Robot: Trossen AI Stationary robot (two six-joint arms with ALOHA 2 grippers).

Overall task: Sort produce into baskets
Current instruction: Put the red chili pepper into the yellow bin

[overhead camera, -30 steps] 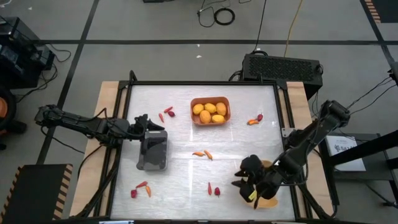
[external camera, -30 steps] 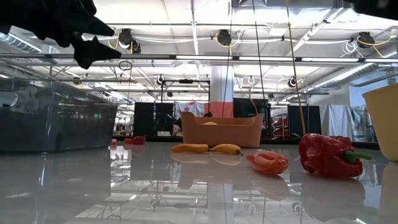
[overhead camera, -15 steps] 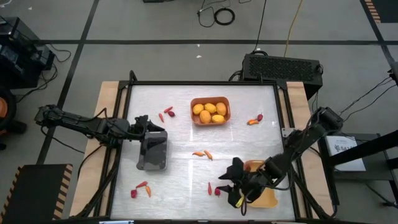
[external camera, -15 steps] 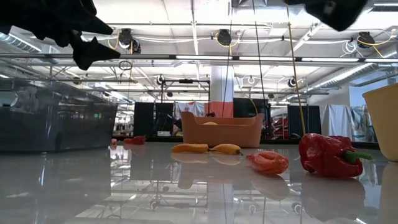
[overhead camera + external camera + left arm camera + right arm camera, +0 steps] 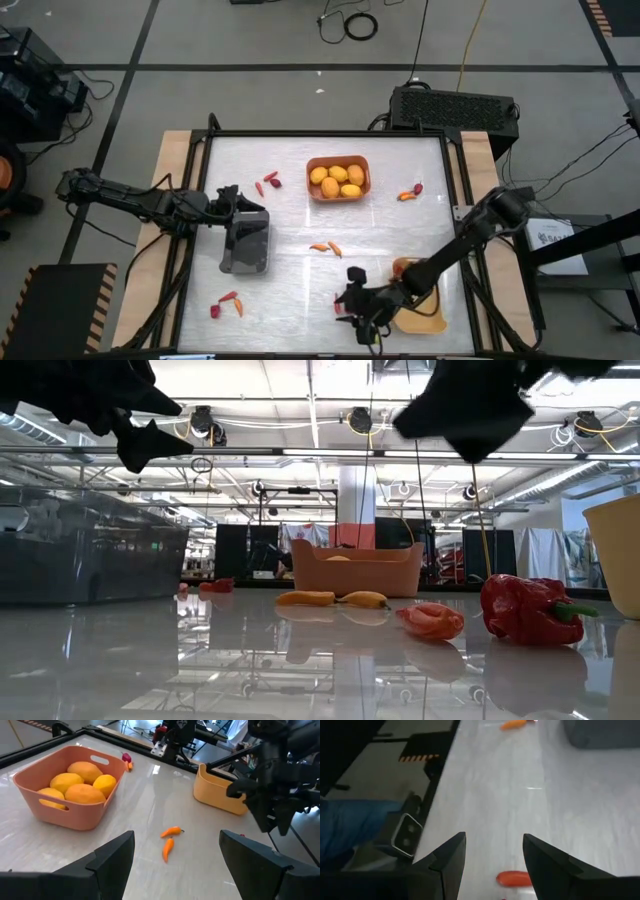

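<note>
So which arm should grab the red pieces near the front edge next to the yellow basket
Right. The right gripper hangs open just above the red pieces beside the yellow basket, and its wrist view shows one between the fingers. The left gripper sits open far off, by the grey basket.

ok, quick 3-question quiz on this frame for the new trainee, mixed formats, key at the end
1. True or false: the orange basket holds only round yellow-orange fruits.
2. Which gripper is open above the small red pieces at the table's near edge? A) left B) right
3. Fill in: the left gripper sits at the rim of the ___ basket.

Key
1. True.
2. B. The right gripper is there, fingers apart, holding nothing, just left of the yellow basket.
3. Grey.
</note>
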